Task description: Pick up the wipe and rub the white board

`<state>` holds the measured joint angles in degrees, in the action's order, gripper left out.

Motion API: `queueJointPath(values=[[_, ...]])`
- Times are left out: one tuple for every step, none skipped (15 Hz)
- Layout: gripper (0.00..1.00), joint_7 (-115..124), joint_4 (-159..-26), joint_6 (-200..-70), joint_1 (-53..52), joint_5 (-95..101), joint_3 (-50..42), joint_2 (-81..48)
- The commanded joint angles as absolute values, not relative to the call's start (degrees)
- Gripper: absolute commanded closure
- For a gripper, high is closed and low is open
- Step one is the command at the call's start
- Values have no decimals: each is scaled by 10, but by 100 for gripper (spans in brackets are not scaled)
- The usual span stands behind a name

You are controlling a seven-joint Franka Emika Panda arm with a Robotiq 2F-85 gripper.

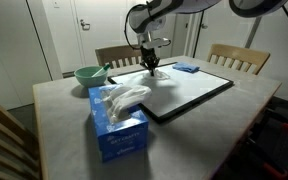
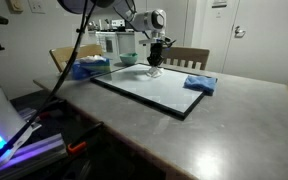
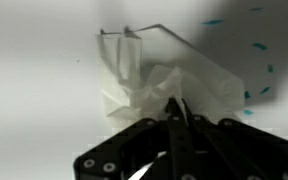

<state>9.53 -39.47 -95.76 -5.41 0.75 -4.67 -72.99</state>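
Observation:
The white board (image 1: pixel 189 92) lies flat on the table, a large white panel with a thin black frame; it also shows in an exterior view (image 2: pixel 154 90). My gripper (image 1: pixel 152 64) stands over its far edge, fingers pointing down. In the wrist view the gripper (image 3: pixel 176 108) is shut on the wipe (image 3: pixel 149 85), a crumpled white tissue pressed against the board surface (image 3: pixel 44 80). Small blue pen marks (image 3: pixel 254 70) show on the board beside the wipe. In an exterior view the wipe (image 2: pixel 154 72) hangs below the fingers, touching the board.
A blue tissue box (image 1: pixel 119 125) with tissue sticking out stands at the near table corner. A green bowl (image 1: pixel 89 75) sits beside the board. A folded blue cloth (image 2: pixel 200 84) lies on the board's edge. Wooden chairs (image 1: pixel 239 58) stand around the table.

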Motion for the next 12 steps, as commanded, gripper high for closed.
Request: queueJointPath(values=[[100,30,-364,-991,-69,-2,-12,-792],[100,9,-359,-987,-74,-4,-1,-794],[100,-9,-354,-983,-78,-6,9,-797],[100,-26,-350,-980,-79,-11,22,-800],[100,-42,-347,-978,-80,-14,32,-803],[100,-50,-344,-976,-81,-14,39,-807],[100,-55,-344,-974,-80,-11,41,-809],[100,-51,-347,-971,-78,-4,37,-809],[100,-41,-350,-967,-75,2,28,-807],[100,-31,-353,-962,-71,4,23,-805],[100,-11,-356,-957,-69,12,10,-800],[100,11,-360,-952,-65,15,2,-795]])
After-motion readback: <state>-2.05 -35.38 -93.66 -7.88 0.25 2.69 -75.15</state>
